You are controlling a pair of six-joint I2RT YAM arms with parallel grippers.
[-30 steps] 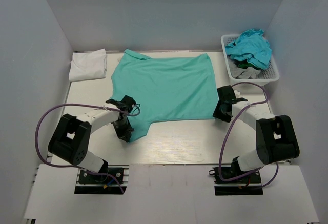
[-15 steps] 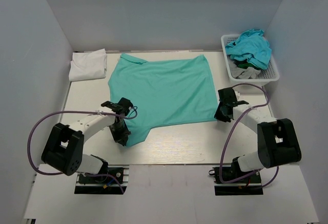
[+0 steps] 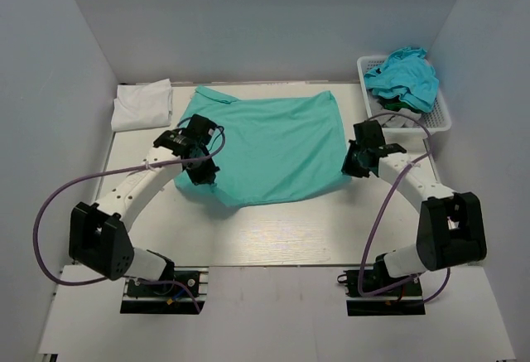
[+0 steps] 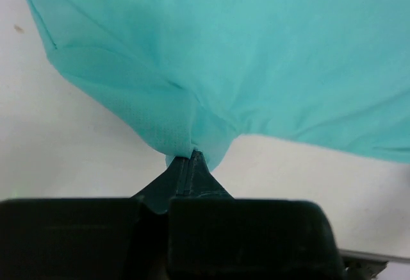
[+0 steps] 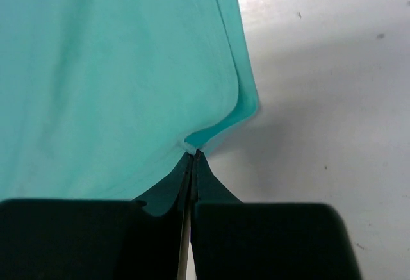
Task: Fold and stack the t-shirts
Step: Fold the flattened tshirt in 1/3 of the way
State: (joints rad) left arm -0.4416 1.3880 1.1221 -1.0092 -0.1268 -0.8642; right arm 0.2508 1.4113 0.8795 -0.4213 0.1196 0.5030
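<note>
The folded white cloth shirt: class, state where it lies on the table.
In the top view, the folded white cloth shirt lies at the table's far left corner, just left of the spread mint-green t-shirt, opposite the white plastic lattice basket.
</note>
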